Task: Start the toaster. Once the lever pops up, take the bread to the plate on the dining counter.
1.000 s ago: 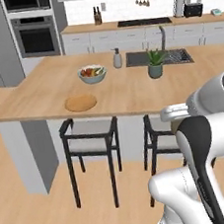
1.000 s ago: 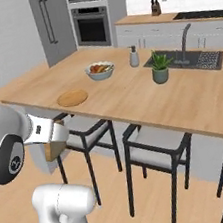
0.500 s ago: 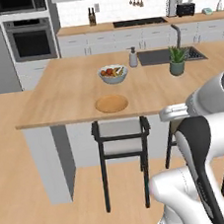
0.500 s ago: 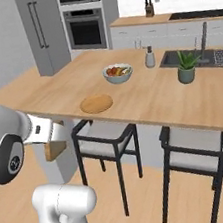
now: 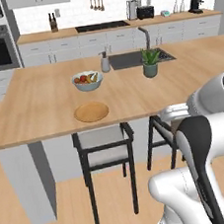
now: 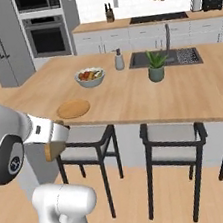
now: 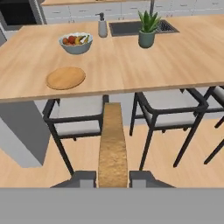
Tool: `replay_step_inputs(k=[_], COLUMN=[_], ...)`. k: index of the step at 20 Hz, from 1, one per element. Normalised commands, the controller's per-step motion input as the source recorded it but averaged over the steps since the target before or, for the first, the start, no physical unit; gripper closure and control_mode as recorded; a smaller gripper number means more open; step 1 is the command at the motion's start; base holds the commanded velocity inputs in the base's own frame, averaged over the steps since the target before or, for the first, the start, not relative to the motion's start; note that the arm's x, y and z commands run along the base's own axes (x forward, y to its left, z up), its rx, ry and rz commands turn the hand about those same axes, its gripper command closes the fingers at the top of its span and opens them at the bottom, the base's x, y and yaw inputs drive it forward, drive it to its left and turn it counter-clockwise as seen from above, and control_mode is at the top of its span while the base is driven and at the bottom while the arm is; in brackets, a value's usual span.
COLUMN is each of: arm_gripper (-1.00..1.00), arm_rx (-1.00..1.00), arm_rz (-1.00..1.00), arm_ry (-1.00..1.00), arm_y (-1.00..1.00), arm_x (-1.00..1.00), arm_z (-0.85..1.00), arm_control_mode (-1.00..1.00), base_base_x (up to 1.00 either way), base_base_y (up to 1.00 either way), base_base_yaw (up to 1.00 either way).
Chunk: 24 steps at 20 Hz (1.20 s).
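Step in hand was the carry leg: the bread (image 7: 112, 144) was already out of the toaster (image 5: 145, 12), which sat far back on the wall counter (image 5: 123, 27) beside the paper-towel roll (image 5: 132, 9). The toasting part looked done, judging by where things lay.

The gripper (image 7: 113, 177) was narrowly open, both fingers (image 7: 86, 177) clamped on the flat faces of the slice. In the hand view the bread showed edge-on, a tan strip running up from between the fingers. In the right base view it hung as a tan block (image 6: 53, 148) under the gripper (image 6: 55, 142), above counter height and short of the dining counter (image 6: 147, 98). Grip looked square; no visible tilt or slip.

The plate (image 5: 91, 111) lay bare on the dining counter near its front edge, just in front of the fruit bowl (image 5: 87, 80). A potted plant (image 5: 150, 62) and soap dispenser (image 5: 105, 63) stood further back, well apart from the plate.

Next move probably called for:
- keeping the bread above the counter edge, since it was already held higher than the top;
- reaching forward and to the left over the stool (image 5: 105, 152) toward the plate;
- turning the slice flat before release, as it was held on edge.

Main risk seemed to be clipping the counter lip on the way over.
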Motion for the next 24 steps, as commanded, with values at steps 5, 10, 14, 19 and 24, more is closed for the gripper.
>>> replay_step_inputs(k=[5, 10, 14, 19, 24], arm_gripper=[1.0, 1.0, 1.0, 1.0, 1.0], arm_rx=[0.0, 0.0, 0.0, 0.0, 0.0], arm_rz=[0.0, 0.0, 0.0, 0.0, 0.0], arm_ry=[0.0, 0.0, 0.0, 0.0, 0.0], arm_y=[0.0, 0.0, 0.0, 0.0, 0.0], arm_x=[0.0, 0.0, 0.0, 0.0, 0.0], arm_z=[0.0, 0.0, 0.0, 0.0, 0.0], arm_control_mode=[1.0, 1.0, 1.0, 1.0, 1.0], base_base_x=[0.69, 0.68, 0.64, 0.67, 0.62], base_base_y=[0.51, 0.44, 0.47, 0.4, 0.18], base_base_yaw=[-0.11, -0.09, -0.01, 0.0, 0.0])
